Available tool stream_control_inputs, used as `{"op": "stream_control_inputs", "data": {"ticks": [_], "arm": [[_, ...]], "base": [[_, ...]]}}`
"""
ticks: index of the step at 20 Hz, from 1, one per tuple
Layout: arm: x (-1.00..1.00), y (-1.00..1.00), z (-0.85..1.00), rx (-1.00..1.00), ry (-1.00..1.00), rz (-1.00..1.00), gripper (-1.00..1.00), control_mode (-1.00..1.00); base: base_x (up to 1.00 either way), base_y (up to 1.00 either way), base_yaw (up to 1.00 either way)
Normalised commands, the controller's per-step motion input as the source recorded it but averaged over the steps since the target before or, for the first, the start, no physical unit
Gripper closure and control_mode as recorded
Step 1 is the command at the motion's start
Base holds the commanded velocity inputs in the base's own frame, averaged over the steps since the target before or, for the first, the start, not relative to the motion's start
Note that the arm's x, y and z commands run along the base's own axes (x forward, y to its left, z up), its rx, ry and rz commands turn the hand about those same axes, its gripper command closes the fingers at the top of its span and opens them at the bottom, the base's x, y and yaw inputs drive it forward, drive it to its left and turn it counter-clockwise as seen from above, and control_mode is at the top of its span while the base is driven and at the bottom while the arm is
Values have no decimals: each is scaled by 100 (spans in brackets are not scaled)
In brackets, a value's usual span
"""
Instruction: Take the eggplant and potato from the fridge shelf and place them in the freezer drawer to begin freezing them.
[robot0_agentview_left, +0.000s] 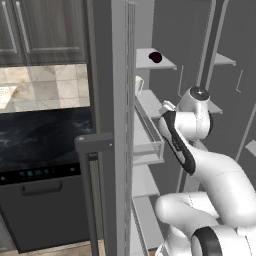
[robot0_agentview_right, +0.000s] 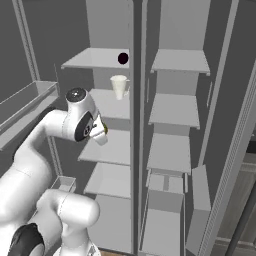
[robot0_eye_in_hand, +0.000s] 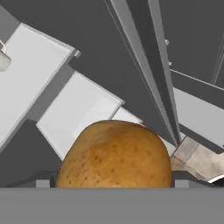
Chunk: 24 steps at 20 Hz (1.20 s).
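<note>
Holding the potato (robot0_eye_in_hand: 114, 154) between its jaws, the gripper (robot0_eye_in_hand: 114, 181) fills the bottom of the hand view, with the tan, speckled lump pressed close to the camera and the jaws spread wide around it. To the left in that view lie pale fridge shelves, tilted by the roll of the hand.

From the right base view, the white arm reaches into the open fridge at middle-shelf height. A white cup (robot0_agentview_right: 119, 87) stands on a shelf above and to the right of the hand. Higher still, the eggplant (robot0_agentview_right: 123, 58) sits on the top shelf (robot0_agentview_right: 92, 59), a small dark round lump untouched by the robot.

Judging from this, the task is at an early stage: one vegetable is in hand but not yet delivered to the freezer drawer, and the other remains to be fetched.
</note>
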Motion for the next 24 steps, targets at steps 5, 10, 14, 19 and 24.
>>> {"op": "stream_control_inputs", "data": {"ticks": [5, 10, 14, 19, 24], "arm": [[-77, -15, 0, 3, 0, -6, 100, -100], [-64, -26, 0, 3, 0, -3, 100, -100], [-20, 1, 0, -1, 3, -2, 100, -100], [0, 9, 0, -2, 0, 2, 100, -100], [-20, 0, -15, 0, 0, 0, 100, -100]], "base": [[0, 0, 0], [0, 0, 0], [0, 0, 0], [0, 0, 0], [0, 0, 0]]}}
